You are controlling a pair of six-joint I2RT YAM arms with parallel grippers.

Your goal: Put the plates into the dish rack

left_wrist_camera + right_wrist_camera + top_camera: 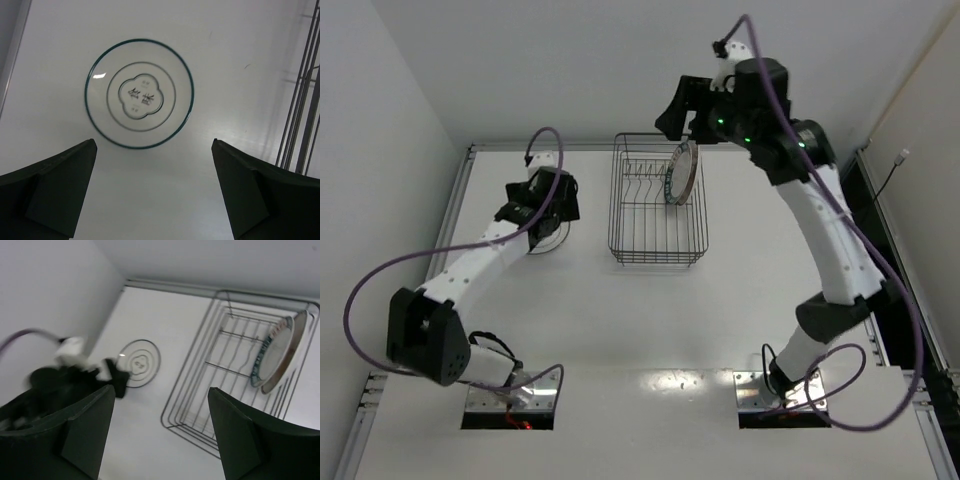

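Observation:
A white plate with thin dark rings lies flat on the table, left of the dish rack. My left gripper hangs open well above it and holds nothing. From above, that gripper covers most of this plate. Two plates stand on edge at the right end of the rack: a teal-rimmed plate and, against its back, another plate whose face is hidden. High over the rack's far end, my right gripper is open and empty.
The rack's wire side runs close by on the right of my left gripper. A white wall backs the table behind the rack. Purple cables loop off both arms.

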